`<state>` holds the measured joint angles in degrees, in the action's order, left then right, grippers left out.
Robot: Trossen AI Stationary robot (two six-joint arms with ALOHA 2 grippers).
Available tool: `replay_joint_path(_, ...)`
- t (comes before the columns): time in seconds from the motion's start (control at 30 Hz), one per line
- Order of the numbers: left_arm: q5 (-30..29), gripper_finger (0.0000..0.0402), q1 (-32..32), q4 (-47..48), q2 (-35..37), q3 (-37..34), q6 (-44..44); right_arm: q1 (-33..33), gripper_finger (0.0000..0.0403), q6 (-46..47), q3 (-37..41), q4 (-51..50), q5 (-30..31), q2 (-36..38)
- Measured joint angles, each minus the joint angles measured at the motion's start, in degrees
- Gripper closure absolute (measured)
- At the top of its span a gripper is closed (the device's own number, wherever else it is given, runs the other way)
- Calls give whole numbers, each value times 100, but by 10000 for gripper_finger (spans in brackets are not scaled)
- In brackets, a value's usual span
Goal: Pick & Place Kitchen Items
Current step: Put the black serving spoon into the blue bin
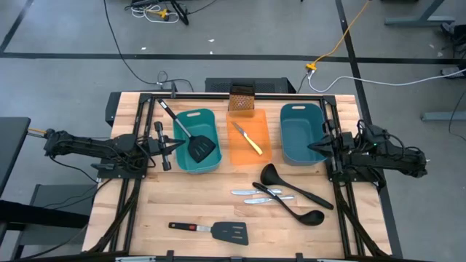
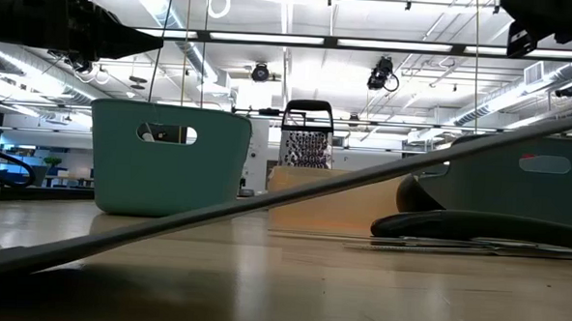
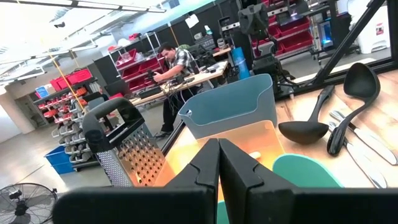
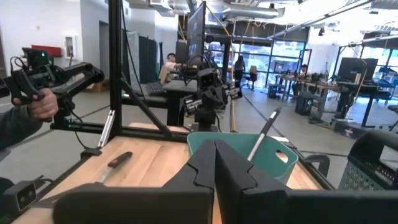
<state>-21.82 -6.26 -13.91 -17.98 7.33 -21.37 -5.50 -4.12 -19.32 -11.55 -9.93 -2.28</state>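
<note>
Lower centre of high view: black plastic ladles + silver table knives lie roughly L-R, nearer right gripper; left gripper farther. Both pinched shut, empty.

Robotics lab, red parts bins on shelving, workbenches, ceiling strip lights

Grey concrete floor around the wooden table, cables trailing across it, one yellow cable. Workshop hall: white ceiling with strip lights, shelves of red bins, blue bin, floor fan. Person at a bench; more people at desks.
</note>
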Motion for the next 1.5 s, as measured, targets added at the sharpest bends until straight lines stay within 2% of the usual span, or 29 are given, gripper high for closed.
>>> replay_joint_path(0.23,0,386,-1,1,0,0,9,0,397,93,112,56,21,0)
replay_joint_path(0.37,2,386,0,11,0,0,90,-2,399,208,112,107,234,-2)
replay_joint_path(0.97,5,386,-1,-7,0,0,137,-2,397,345,112,138,213,-2)
replay_joint_path(1.17,233,386,-2,-103,-41,43,396,0,396,369,112,19,278,-2)
replay_joint_path(1.3,550,386,-5,-543,-625,374,688,0,396,369,112,-38,293,-2)
replay_joint_path(1.5,681,386,-28,-753,-2056,1055,642,0,396,369,112,-55,304,-2)
